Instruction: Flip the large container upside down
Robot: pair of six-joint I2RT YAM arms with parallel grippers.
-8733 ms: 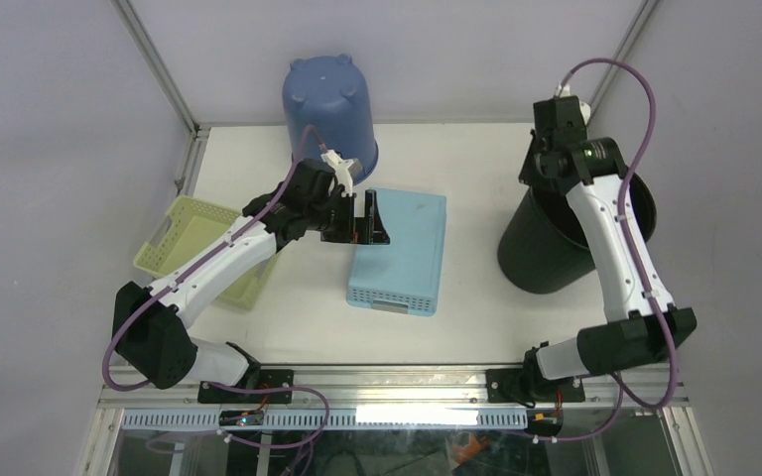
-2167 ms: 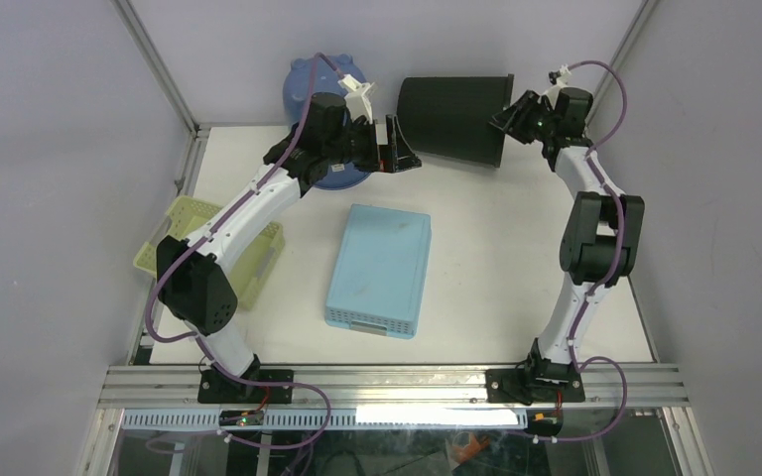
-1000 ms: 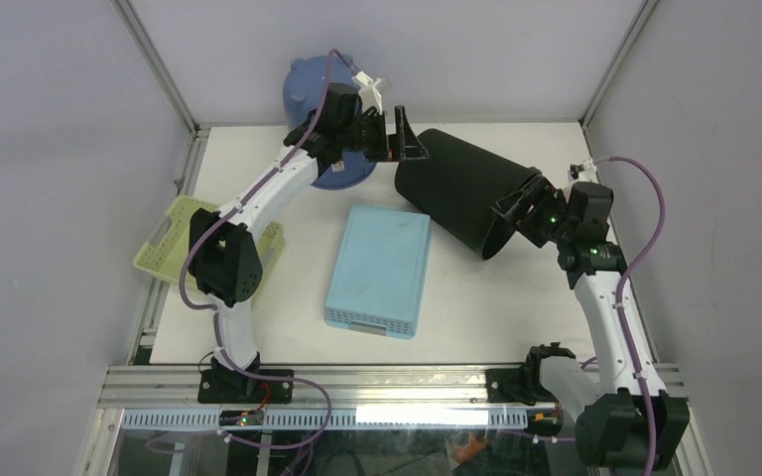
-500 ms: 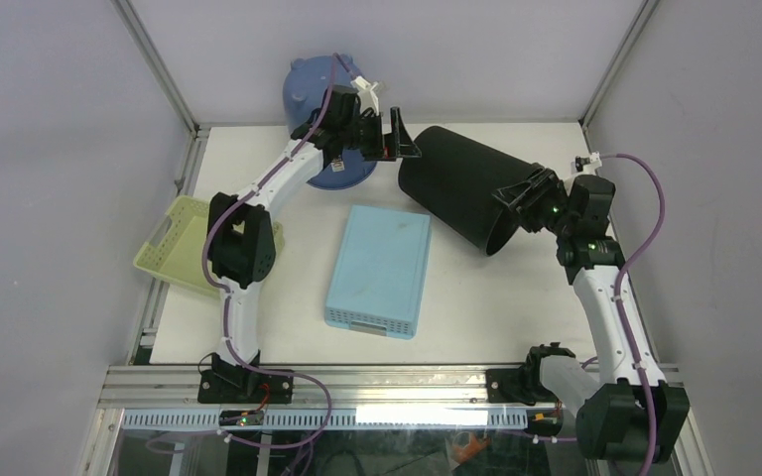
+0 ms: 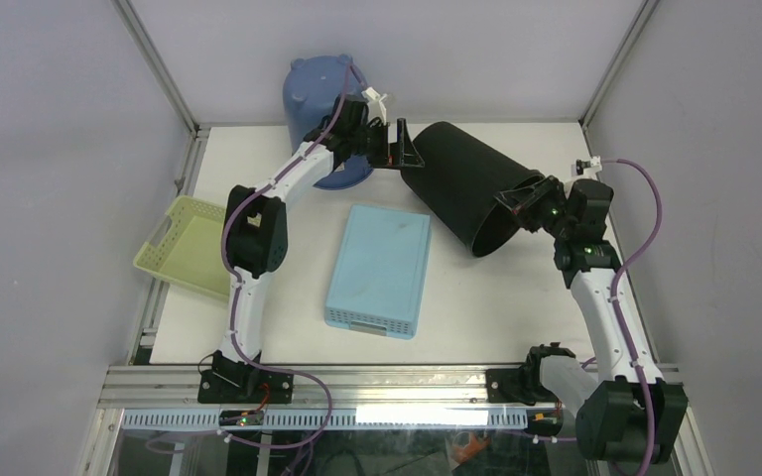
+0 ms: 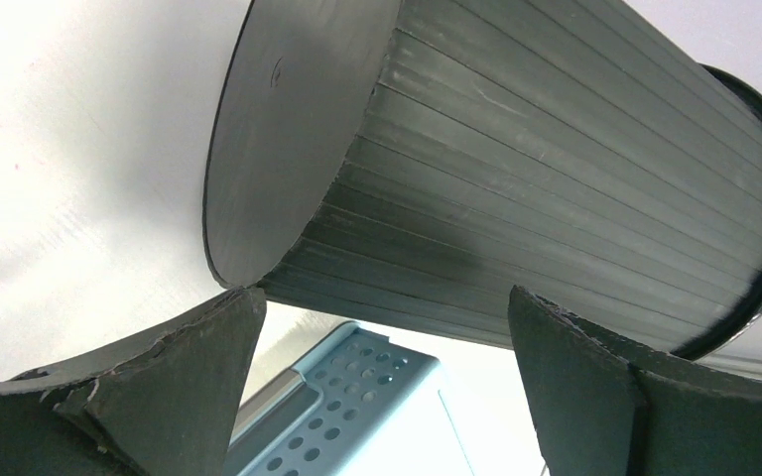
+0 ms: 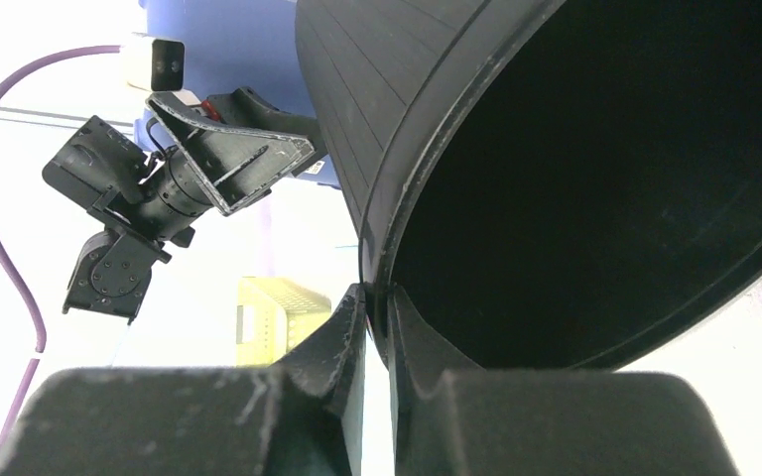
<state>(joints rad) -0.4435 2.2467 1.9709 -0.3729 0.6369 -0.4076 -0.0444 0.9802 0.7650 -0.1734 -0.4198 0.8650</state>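
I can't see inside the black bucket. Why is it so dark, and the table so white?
Right wrist view: little light reaches inside the black container, so it shows solid black; the table glares white. Left wrist view: table washed out too.

The left arm (image 5: 296,181) and right arm (image 5: 610,309) share slim white links, bulky black joints and black base brackets. A purple cable (image 5: 658,213) trails along each. The left pincer (image 5: 407,155) and right pincer (image 7: 375,297) have matte black, wedge-shaped fingers.
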